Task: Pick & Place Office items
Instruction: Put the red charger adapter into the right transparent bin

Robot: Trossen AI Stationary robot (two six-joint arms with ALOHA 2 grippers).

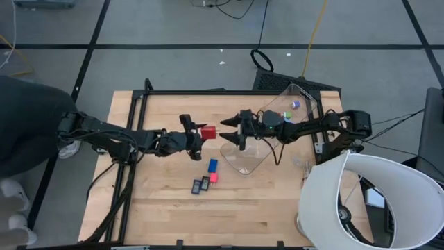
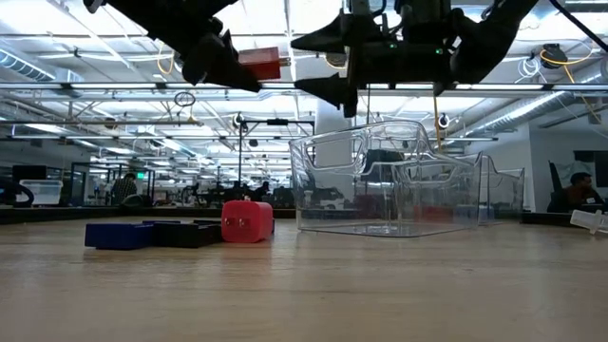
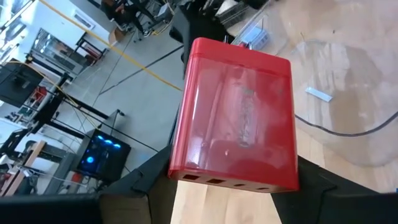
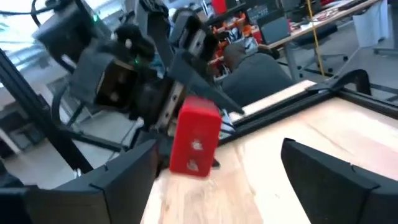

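My left gripper (image 1: 200, 134) hovers over the table's middle, shut on a red block (image 1: 207, 132), high above the wood in the low view (image 2: 258, 64). My right gripper (image 1: 230, 131) faces it from the right, open, its fingers (image 4: 124, 180) standing a short way from the red block (image 4: 194, 143) without touching. On the table lie a blue block (image 1: 212, 165), a small red block (image 1: 214, 178) and two dark flat rectangles (image 1: 200, 185). Small coloured pieces (image 1: 293, 105) lie inside the clear bin (image 1: 274, 132). My left gripper pinches the red block between its two fingers at the end nearest the wrist (image 3: 186, 171), coming level from the table's left. The block sticks out past the fingertips toward the right gripper. It is lifted clear of the table.
The clear plastic bin (image 2: 399, 190) stands under and behind my right arm, right of centre. A large white round container (image 1: 368, 201) sits at the table's near right corner. Bare wood (image 1: 152, 208) lies along the near side. A black frame (image 1: 139, 104) runs along the left and far edges.
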